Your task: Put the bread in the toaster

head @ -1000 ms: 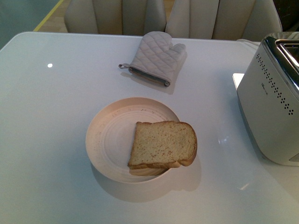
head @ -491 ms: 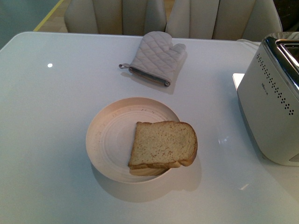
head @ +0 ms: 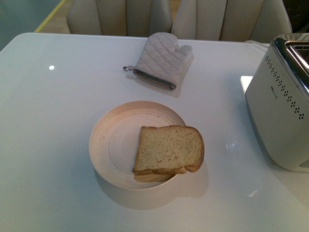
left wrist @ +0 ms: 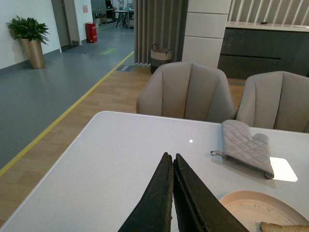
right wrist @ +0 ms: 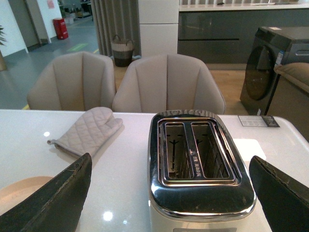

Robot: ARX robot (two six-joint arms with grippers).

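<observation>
2 empty: L jaws pressed together, R jaws spread wide.

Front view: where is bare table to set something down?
Widest: table left of the plate, out to the table edge. Also the strip between bread and toaster. Tightest: between oven mitt and plate.

Glossy white desk bearing three things
A round cream plate sits near the middle; a quilted grey oven mitt lies flat beyond it, toward the far edge; the white toaster stands at the right, apart from both
</observation>
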